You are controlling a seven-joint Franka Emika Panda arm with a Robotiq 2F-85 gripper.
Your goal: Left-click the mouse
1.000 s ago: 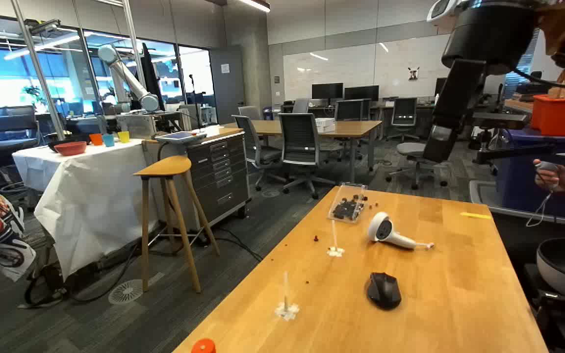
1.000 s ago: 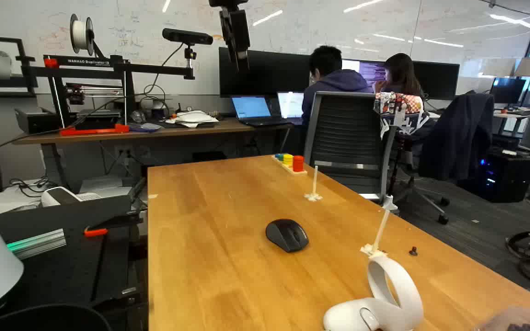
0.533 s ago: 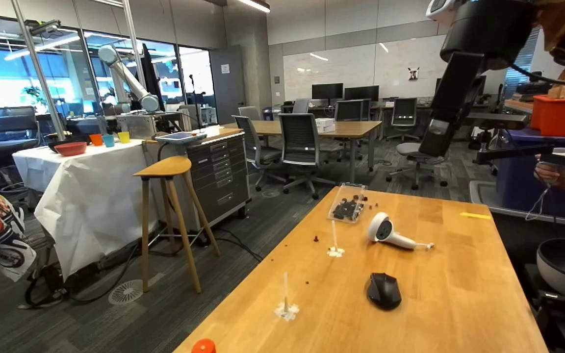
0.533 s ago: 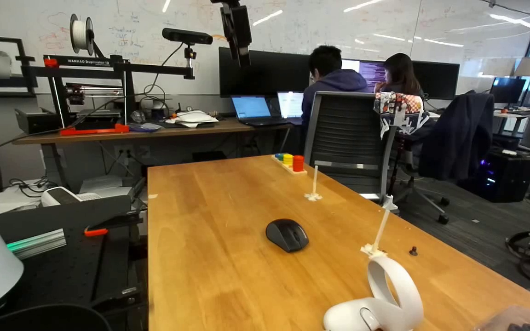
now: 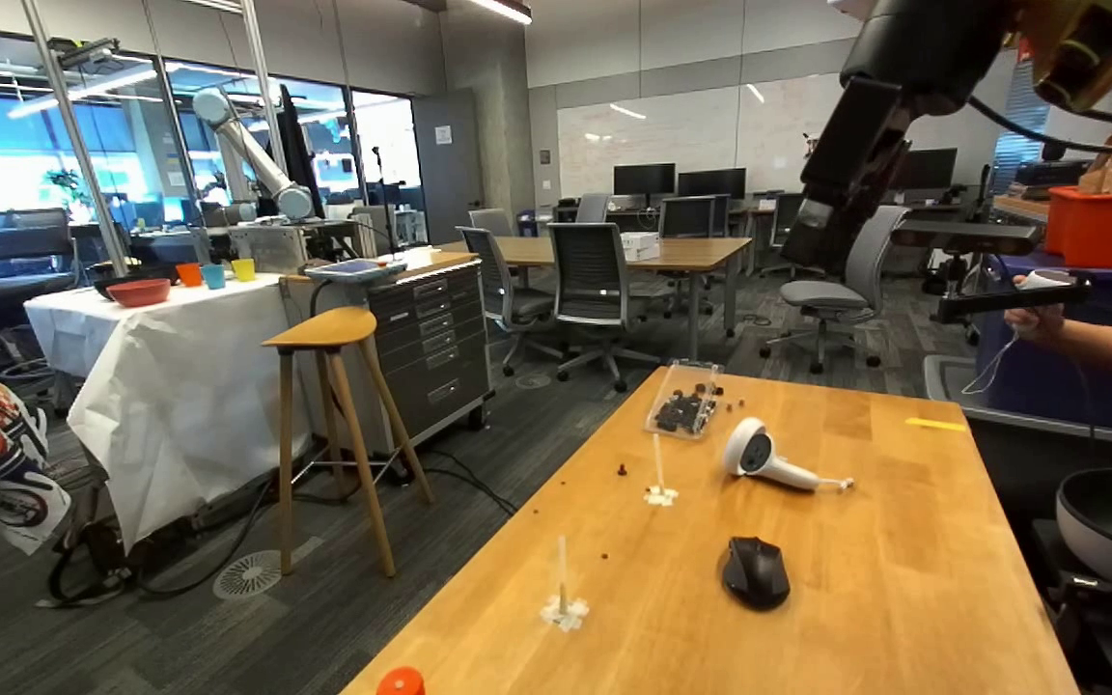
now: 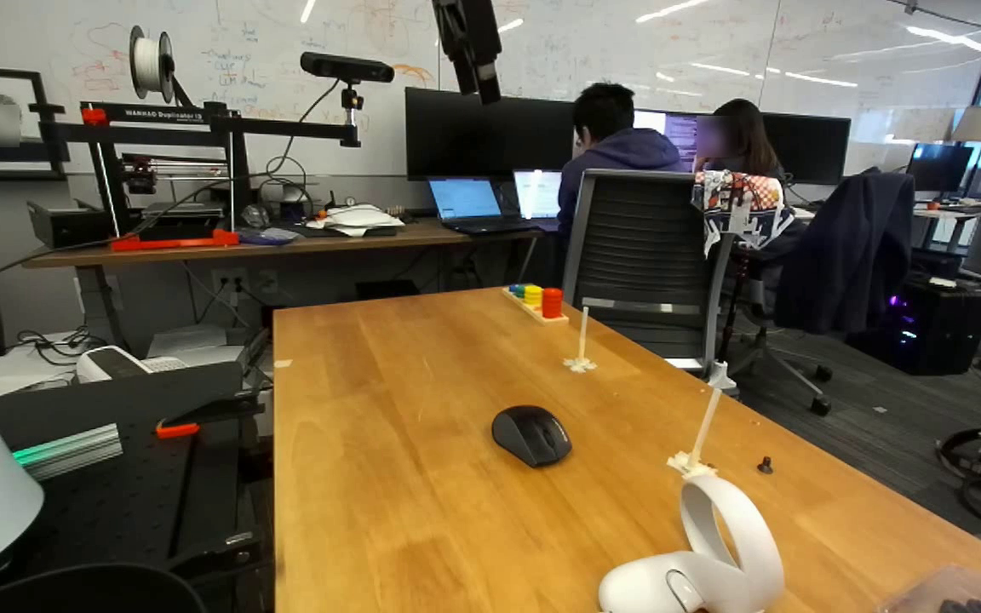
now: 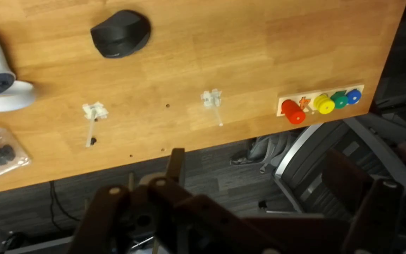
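Observation:
The black, rounded mouse [image 5: 756, 573] lies on the wooden table in both exterior views [image 6: 531, 435]. It also shows at the upper left of the wrist view [image 7: 121, 34]. My gripper [image 5: 815, 241] hangs high above the table, well apart from the mouse. It shows at the top of an exterior view [image 6: 480, 89], above and behind the mouse there. In the wrist view the gripper's fingers [image 7: 256, 155] are spread wide, with only floor and a chair seen between them. Nothing is held.
The wooden table [image 5: 884, 618] bears a white ring-shaped controller [image 5: 773, 461], two thin upright pegs [image 6: 582, 336], a clear box of dark bits [image 5: 684, 410] and a colored stacking toy [image 7: 321, 102]. A person's hand [image 5: 1039, 314] holds a controller at the right. A chair [image 6: 648, 255] stands at the table's side.
My gripper has risen a little and shifted, leftward in an exterior view and rightward in another. The mouse has not moved. The person's hand has moved slightly.

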